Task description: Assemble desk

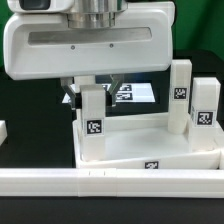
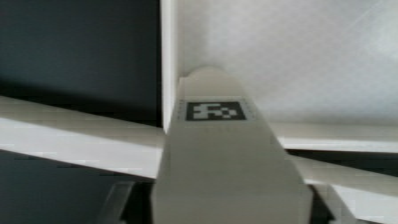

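The end effector (image 1: 92,93) hangs from the big white wrist housing and is clamped on the top of a white plastic block leg (image 1: 93,122) with a black-and-white square tag on its face. Its dark fingers (image 1: 72,97) show at the upper sides of that leg in the exterior view. In the wrist view the same leg (image 2: 217,150) runs long and upright away from the camera, tag on its far end, with dark finger parts at either side near the camera.

The held leg stands upright at the corner of the large white plastic rectangular tray-like tabletop (image 1: 150,150) towards the exterior view's left. Whether it is seated in the corner socket, I cannot tell. The tabletop lies on the dark surface (image 1: 30,110), and one of its raised rims carries a tag.

Two more white block legs stand upright at the tabletop's far side, towards the exterior view's right: one (image 1: 181,95) and just beside it another (image 1: 205,108), both tagged.

Behind the tabletop lies the marker board (image 1: 140,93). A long white rail (image 1: 100,181) crosses the front of the exterior view.
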`<state>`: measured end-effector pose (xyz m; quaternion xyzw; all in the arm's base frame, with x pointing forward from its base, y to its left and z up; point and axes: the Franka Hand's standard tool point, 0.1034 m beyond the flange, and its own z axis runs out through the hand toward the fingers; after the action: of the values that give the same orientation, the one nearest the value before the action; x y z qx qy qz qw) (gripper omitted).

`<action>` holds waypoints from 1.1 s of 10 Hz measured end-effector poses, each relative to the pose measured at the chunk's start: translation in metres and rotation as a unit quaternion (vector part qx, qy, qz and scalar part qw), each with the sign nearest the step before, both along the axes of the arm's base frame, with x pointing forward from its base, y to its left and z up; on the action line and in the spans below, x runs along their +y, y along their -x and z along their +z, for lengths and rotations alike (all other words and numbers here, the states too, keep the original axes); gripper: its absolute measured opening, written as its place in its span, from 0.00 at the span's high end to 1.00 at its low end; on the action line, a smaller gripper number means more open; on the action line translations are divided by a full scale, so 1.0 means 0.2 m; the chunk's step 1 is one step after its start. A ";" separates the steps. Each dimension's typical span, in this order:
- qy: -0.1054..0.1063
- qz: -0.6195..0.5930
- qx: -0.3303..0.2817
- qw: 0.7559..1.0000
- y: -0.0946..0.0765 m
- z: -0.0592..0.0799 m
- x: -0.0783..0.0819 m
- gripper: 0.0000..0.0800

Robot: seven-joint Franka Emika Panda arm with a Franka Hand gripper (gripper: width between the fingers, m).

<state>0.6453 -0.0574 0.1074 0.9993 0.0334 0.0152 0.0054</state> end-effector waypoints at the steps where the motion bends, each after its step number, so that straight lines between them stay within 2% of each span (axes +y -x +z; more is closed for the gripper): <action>1: -0.002 -0.061 0.003 0.998 0.00 0.00 -0.02 0.64; 4: -0.013 -0.209 0.003 0.978 0.01 0.00 -0.04 0.64; 7: -0.021 -0.355 0.002 0.935 0.01 0.00 -0.04 0.64; 11: -0.037 -0.552 0.001 0.833 0.00 0.00 -0.04 0.64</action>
<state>0.6461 -0.0644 0.1068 0.8514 -0.5239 0.0099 -0.0244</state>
